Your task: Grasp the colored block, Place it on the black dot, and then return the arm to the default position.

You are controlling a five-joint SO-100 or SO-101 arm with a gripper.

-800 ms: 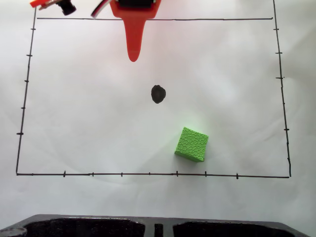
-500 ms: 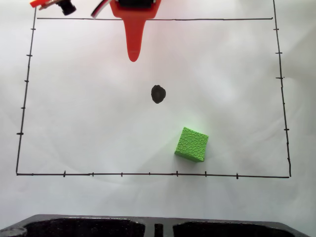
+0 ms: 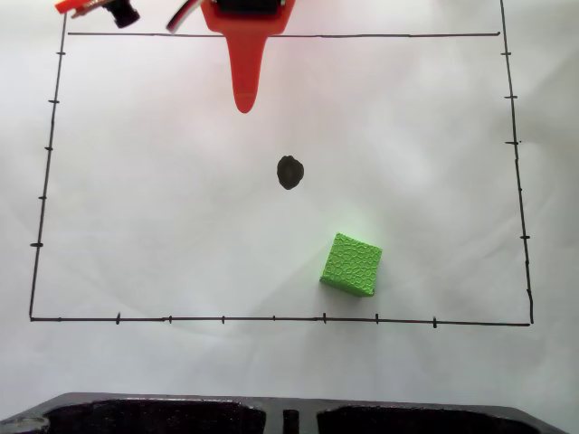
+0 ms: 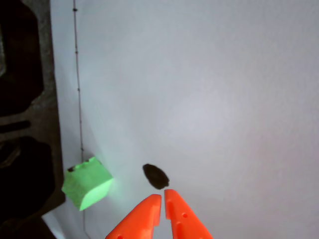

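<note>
On the white paper [image 3: 163, 181], inside a hand-drawn black border [image 3: 271, 319] with tick marks, the colored block [image 3: 351, 264] sits in the lower right part of the rectangle in the fixed view, a bright green cube with a pebbled top, turned slightly askew to the border lines and resting flat near the bottom line without touching it. Up and to the left of it, near the middle of the sheet, lies the black dot [image 3: 289, 172], bare and well apart from the cube. At the top edge of that view the arm [image 3: 246, 14] hangs over the upper border line, its tapered orange finger pointing down toward the dot but stopping short of it. From the wrist view, the gripper [image 4: 163, 198] rises from the bottom edge with its two orange fingertips pressed together, nothing between them; the black dot [image 4: 155, 176] lies just beyond the tips, and the colored block [image 4: 86, 182] sits to its left, beside the thin border line and a dark moulded tray [image 4: 25, 124].
</note>
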